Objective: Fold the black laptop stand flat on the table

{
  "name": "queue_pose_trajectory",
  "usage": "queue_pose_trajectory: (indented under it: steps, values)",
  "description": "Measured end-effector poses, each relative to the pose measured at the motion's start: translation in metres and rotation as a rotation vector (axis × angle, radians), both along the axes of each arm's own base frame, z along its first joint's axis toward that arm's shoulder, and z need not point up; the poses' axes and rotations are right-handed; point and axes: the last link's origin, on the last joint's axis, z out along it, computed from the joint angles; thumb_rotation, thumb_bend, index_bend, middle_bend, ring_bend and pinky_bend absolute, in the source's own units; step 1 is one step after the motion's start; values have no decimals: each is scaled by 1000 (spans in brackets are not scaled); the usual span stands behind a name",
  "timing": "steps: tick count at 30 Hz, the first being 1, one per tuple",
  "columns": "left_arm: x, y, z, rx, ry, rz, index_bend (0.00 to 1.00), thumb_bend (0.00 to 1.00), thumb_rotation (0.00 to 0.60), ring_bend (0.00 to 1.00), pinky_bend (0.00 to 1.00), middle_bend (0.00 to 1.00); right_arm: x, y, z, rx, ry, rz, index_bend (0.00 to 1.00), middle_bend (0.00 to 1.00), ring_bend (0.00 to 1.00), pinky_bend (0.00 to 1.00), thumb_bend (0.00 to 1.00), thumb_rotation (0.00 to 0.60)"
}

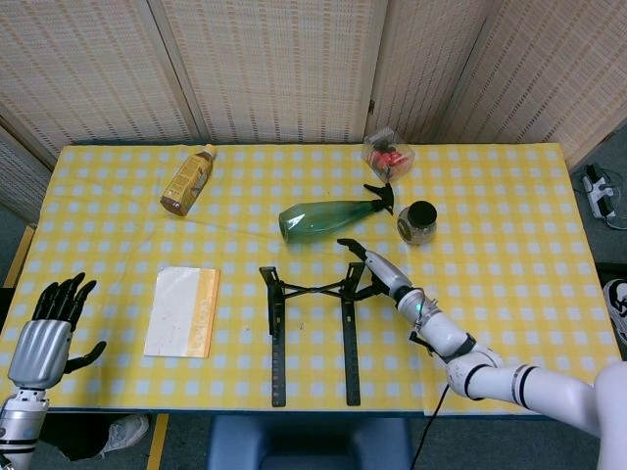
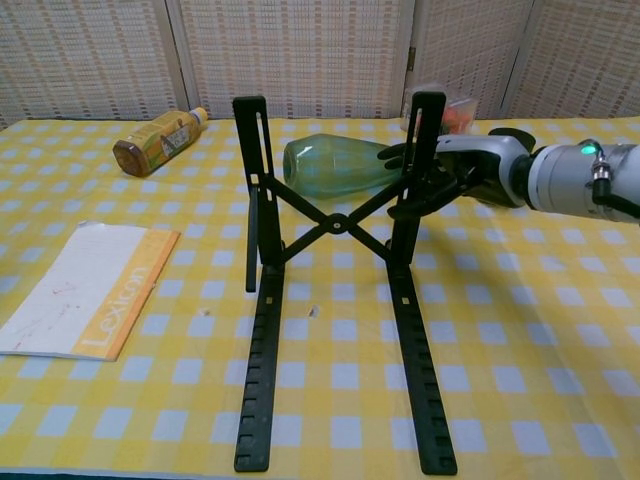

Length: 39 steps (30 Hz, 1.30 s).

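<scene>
Yellow checked table (image 1: 509, 196). The laptop stand (image 2: 335, 260) stands raised just before the green spray bottle (image 2: 335, 165); the right hand (image 2: 455, 170) grasps its right upright. Only the head view shows the left hand (image 1: 44, 338), released, fingers spread, well left of the stand.

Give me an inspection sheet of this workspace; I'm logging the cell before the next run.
Surface: table under a yellow checked cloth.
Job's things: black stand raised, uprights up, not flat.
Clutter: booklet left of the stand; green spray bottle lying behind it; amber bottle lying far left; dark-lidded jar; clear box of red items.
Hands: right hand grips the stand's right upright; left hand open, at the table's near left corner, holding nothing.
Cables: black cable beneath the right arm.
Surroundings: woven panel screens behind.
</scene>
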Motion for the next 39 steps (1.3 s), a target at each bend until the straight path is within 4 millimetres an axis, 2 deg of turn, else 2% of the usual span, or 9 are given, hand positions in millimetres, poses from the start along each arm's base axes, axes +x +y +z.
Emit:
queue_pose_trajectory:
  steps: [4,10,19,24,27,32,39]
  values:
    - [1,2,-1,-7,-3,-7,0,252,600,0,0,36,1,3,11,12,26,36,0,0,0,0,153,600]
    - [12,12,-3,-35,-15,-52,0,253,600,0,0,36,5,11,32,25,33,72,0,0,0,0,144,600]
    - [45,43,-17,-175,-155,-135,13,253,600,12,0,36,-1,28,79,-84,30,123,0,0,0,0,144,600]
    - [68,68,-37,-309,-261,-148,12,225,600,13,0,36,-11,40,105,-173,47,133,0,0,1,0,144,600]
    - [82,83,-53,-401,-343,-133,0,180,600,13,0,36,-16,48,112,-192,62,132,0,0,0,0,144,600]
    - [112,106,-87,-557,-463,-106,0,171,600,5,0,36,-22,56,114,-202,78,127,0,0,0,0,143,600]
    - [137,134,-122,-618,-537,-63,0,170,600,0,0,36,-26,59,114,-210,79,122,0,0,0,0,144,600]
